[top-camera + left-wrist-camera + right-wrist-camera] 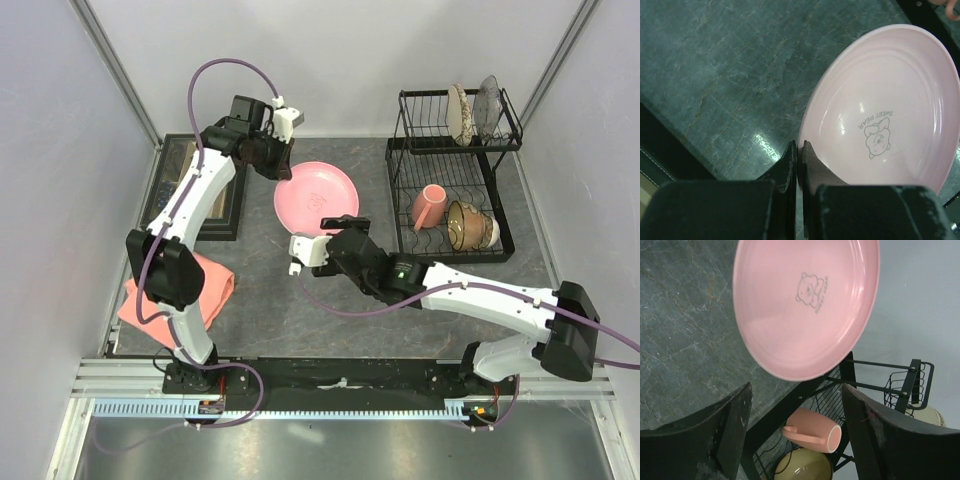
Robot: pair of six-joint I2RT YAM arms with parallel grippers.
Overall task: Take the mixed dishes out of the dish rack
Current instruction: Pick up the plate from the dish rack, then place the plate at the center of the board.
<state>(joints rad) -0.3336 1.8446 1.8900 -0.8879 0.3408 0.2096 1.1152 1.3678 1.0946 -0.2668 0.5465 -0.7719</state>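
White-shelled arms (203, 198), black joints (166, 272) and end effectors (281, 170) (331, 223), purple cables (226, 64)

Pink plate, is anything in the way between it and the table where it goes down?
Nothing visible is. The left claw pinches the pink plate by its rim over the grey table, and only tabletop shows below it. The right claw stands open beside its near edge.

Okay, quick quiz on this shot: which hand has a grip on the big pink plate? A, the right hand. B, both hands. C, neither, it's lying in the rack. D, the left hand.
D: the left hand is pinched shut on the rim of the pink plate, while the right hand is open and not clamping it.
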